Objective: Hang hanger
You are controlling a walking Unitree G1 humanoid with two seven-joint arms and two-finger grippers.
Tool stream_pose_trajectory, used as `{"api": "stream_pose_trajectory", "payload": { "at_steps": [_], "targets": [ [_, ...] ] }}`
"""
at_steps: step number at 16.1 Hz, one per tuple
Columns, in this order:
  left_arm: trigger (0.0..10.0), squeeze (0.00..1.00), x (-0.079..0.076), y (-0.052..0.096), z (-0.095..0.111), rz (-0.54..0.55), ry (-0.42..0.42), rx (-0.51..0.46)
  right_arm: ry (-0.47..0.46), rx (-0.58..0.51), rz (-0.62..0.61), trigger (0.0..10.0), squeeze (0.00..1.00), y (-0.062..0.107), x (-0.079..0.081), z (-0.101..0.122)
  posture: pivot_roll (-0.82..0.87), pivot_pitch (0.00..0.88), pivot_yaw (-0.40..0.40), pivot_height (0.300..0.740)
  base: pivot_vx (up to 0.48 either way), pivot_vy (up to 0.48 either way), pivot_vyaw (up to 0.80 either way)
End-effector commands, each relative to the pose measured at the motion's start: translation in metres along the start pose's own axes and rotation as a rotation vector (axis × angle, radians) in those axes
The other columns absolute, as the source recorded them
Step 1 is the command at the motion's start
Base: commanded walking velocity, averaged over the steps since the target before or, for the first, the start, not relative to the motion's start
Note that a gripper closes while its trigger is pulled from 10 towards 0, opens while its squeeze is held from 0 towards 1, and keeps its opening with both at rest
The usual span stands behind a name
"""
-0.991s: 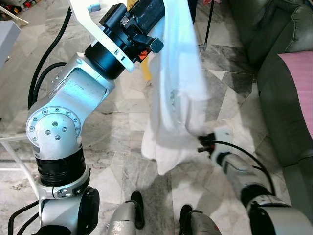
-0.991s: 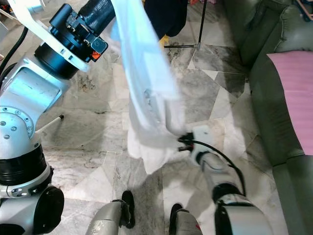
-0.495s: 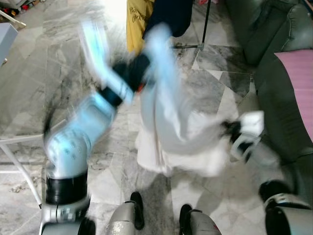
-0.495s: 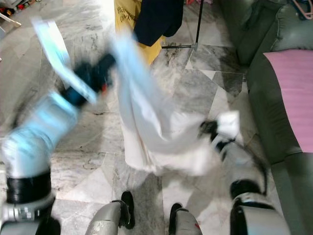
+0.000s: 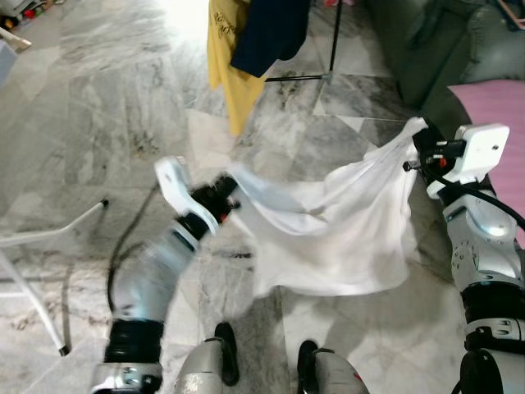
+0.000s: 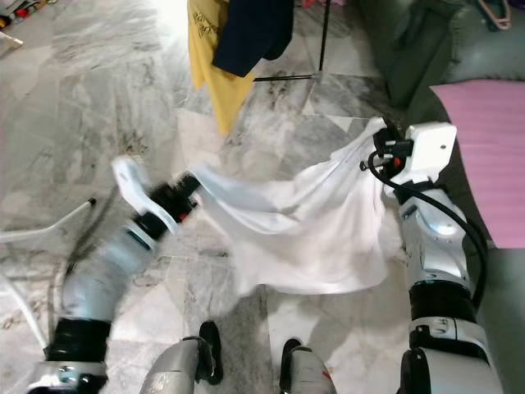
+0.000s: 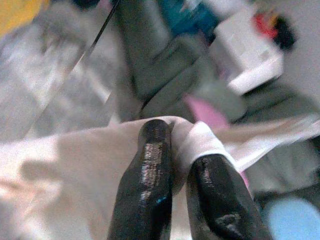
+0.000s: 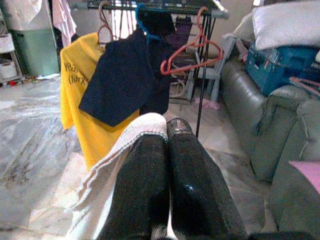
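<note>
One white garment (image 5: 328, 226) hangs spread between your two grippers, above the marble floor (image 5: 98, 107) and in front of the clothes rack (image 8: 155, 6). Your left gripper (image 5: 230, 190) pinches one corner of the garment; in the left wrist view its two black fingers (image 7: 150, 180) are closed with a fold of white cloth clamped between them. Your right gripper (image 5: 420, 141) holds the opposite corner, nearer the grey-green sofa (image 5: 426, 49); in the right wrist view both fingers (image 8: 140, 190) are pressed together on the ribbed white hem.

On the rack you can count two hung garments, one yellow T-shirt (image 8: 80, 95) and one navy T-shirt (image 8: 122, 80), the navy one overlapping the yellow. Beside the navy shirt, toward the sofa, one empty red hanger (image 8: 192, 50) hangs from the rail. One pink cushion (image 6: 484, 148) lies on the sofa, beside your right arm.
</note>
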State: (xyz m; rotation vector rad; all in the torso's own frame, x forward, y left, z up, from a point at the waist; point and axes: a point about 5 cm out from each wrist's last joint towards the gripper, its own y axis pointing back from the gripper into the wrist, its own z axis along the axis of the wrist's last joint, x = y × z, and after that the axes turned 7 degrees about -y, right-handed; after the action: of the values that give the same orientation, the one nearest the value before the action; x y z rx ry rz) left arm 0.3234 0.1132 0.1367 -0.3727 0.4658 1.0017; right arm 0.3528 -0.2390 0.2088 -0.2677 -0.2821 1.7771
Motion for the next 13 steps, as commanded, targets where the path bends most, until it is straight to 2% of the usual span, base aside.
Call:
{"api": "stream_pose_trajectory", "payload": {
  "at_steps": [1, 2, 4, 5, 7, 9, 11, 13],
  "targets": [
    [10.0, 1.00, 0.016, 0.009, -0.020, 0.073, -0.013, 0.051, 0.010, 0.003, 0.002, 0.0, 0.00, 0.004, -0.003, 0.003, -0.08, 0.250, 0.017, 0.740, 0.000, 0.000, 0.00],
    [10.0, 1.00, 0.026, 0.013, -0.031, 0.125, 0.001, 0.065, 0.008, 0.003, 0.011, 0.0, 0.00, 0.004, -0.001, 0.006, -0.08, 0.248, 0.016, 0.740, 0.000, 0.000, 0.00],
    [10.0, 1.00, 0.052, 0.032, -0.057, 0.308, 0.084, 0.104, 0.009, -0.003, 0.057, 0.0, 0.00, 0.001, 0.007, 0.010, -0.08, 0.248, 0.014, 0.740, 0.000, 0.000, 0.00],
    [10.0, 1.00, 0.062, 0.044, -0.071, 0.359, 0.069, 0.150, 0.006, -0.002, 0.089, 0.0, 0.00, 0.000, 0.013, 0.013, -0.09, 0.251, 0.011, 0.740, 0.000, 0.000, 0.00],
    [10.0, 1.00, 0.064, 0.051, -0.080, 0.367, 0.056, 0.181, -0.003, -0.004, 0.127, 0.0, 0.00, -0.002, 0.019, 0.016, -0.09, 0.251, 0.011, 0.740, 0.000, 0.000, 0.00],
    [10.0, 1.00, 0.054, 0.048, -0.086, 0.290, -0.017, 0.212, -0.010, 0.000, 0.224, 0.0, 0.00, -0.004, 0.033, 0.021, -0.09, 0.260, 0.003, 0.740, 0.000, 0.000, 0.00],
    [10.0, 1.00, 0.043, 0.037, -0.089, 0.214, -0.071, 0.214, -0.015, 0.005, 0.255, 0.0, 0.00, -0.006, 0.042, 0.026, -0.09, 0.264, 0.001, 0.740, 0.000, 0.000, 0.00],
    [10.0, 1.00, 0.014, 0.016, -0.085, 0.088, -0.140, 0.176, -0.005, 0.038, 0.262, 0.0, 0.00, -0.010, 0.055, 0.022, -0.10, 0.264, -0.004, 0.740, 0.000, 0.000, 0.00]
  ]
}}
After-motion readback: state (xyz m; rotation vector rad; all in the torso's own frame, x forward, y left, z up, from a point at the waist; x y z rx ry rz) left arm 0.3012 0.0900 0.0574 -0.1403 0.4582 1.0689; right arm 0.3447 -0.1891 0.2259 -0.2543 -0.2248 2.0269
